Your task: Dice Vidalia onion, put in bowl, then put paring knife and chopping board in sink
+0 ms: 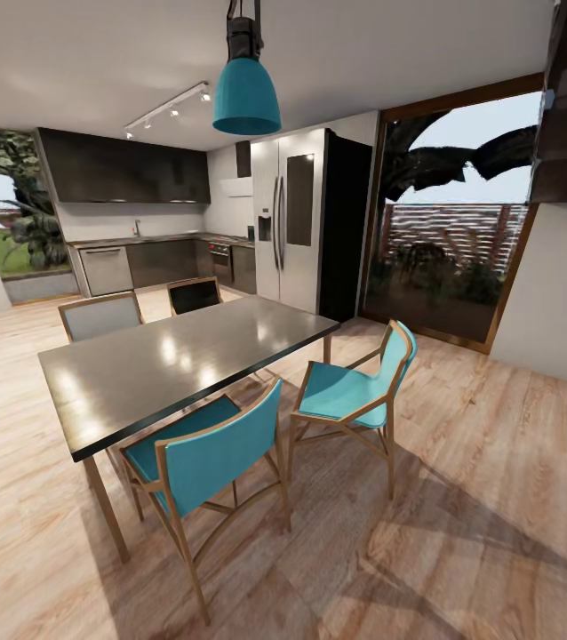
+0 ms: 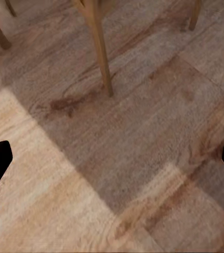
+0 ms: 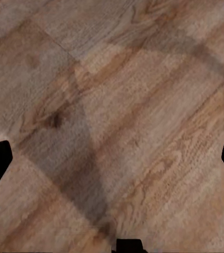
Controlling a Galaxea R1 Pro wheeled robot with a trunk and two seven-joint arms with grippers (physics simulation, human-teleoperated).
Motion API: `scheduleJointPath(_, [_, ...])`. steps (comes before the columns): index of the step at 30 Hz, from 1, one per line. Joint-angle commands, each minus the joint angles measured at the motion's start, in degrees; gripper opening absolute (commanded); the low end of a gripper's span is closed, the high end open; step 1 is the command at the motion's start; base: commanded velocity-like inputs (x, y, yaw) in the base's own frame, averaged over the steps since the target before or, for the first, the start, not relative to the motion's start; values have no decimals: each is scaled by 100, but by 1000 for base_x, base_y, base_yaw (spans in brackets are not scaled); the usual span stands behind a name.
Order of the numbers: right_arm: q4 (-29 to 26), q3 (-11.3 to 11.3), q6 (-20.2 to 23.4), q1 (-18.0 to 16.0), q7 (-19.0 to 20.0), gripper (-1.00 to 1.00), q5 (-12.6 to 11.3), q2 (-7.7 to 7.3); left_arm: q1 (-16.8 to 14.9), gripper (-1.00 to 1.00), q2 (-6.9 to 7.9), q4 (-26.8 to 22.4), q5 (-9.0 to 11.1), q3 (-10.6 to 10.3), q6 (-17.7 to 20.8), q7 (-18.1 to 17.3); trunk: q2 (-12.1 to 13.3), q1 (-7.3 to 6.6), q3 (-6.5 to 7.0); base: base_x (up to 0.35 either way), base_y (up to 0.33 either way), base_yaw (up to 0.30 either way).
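- Stretching across the room, the wood floor carries long shadows.
- Dark dining surface stands mid-room with teal chairs beside it.
- Steel fridge sits behind, and the kitchen counter with its tap runs along the far wall; the onion, if there, is too far off to make out.
- Teal lamp hangs overhead.
- Left tool is spread wide over the floor near a chair leg.
- Right tool is spread wide, holding nothing.

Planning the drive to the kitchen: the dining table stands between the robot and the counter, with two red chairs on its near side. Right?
Almost. The head view shows the dining table in front of the kitchen counter, but the two near chairs are teal, not red.
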Motion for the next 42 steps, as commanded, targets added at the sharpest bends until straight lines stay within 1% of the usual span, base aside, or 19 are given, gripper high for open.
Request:
scheduleJointPath(1, [-76, 2, -43, -3, -3, 100, 1, -1, 2, 100, -3, 131, 0, 6, -352, 118, -3, 0, -5, 0, 0, 0])
scheduleJointPath(3, [-123, 0, -118, -3, -2, 100, 2, -4, 2, 100, -5, 248, 5, 5, -632, 268, -3, 0, -5, 0, 0, 0])
scheduleJointPath(4, [-124, 0, -243, -3, -1, 100, 2, -6, 2, 100, -7, 313, 7, 3, -776, 364, -3, 0, -5, 0, 0, 0])
scheduleJointPath(5, [-113, -1, -358, -4, -1, 100, -2, -7, 2, 100, -7, 338, 8, 2, -830, 402, -3, 0, -5, 0, 0, 0])
scheduleJointPath(7, [-55, 8, -631, -4, 0, 100, -5, -4, 2, 100, 0, 365, 9, 1, -887, 441, -3, 0, -5, 0, 0, 0])
scheduleJointPath(8, [48, 12, -837, -3, 0, 100, -7, -2, 2, 100, 5, 379, 10, 1, -909, 455, -3, 0, -5, 0, 0, 0])
scheduleJointPath(11, [216, 11, -1064, -3, 0, 100, -7, 0, 2, 100, 9, 409, 10, 1, -924, 466, -3, 0, -5, 0, 0, 0])
scheduleJointPath(12, [317, 9, -1208, -2, 0, 100, -10, 0, 2, 100, 14, 472, 10, 1, -932, 470, -3, 0, -5, 0, 0, 0])
scheduleJointPath(13, [364, 8, -1256, -4, 0, 100, -9, 1, 2, 100, 16, 527, 10, 1, -942, 467, -3, 0, -5, 0, 0, 0])
scheduleJointPath(21, [431, 14, -1316, -2, -5, 100, -8, 8, 2, 100, 52, 669, -4, -16, -955, 437, -3, 0, -5, 0, 0, 0])
scheduleJointPath(27, [539, 18, -1324, -3, -1, 100, -8, 9, 2, 100, 53, 950, -6, -30, -948, 398, -3, 0, -5, 0, 0, 0])
scheduleJointPath(36, [561, -2, -1332, -4, 0, 100, -24, 24, 2, 100, 75, 995, -2, -27, -952, 403, -3, 0, -4, 0, 0, 5])
scheduleJointPath(42, [558, -9, -1330, -5, -2, 100, -33, 27, 2, 100, 79, 1010, 1, -26, -945, 403, -3, 0, 8, -26, 0, 170])
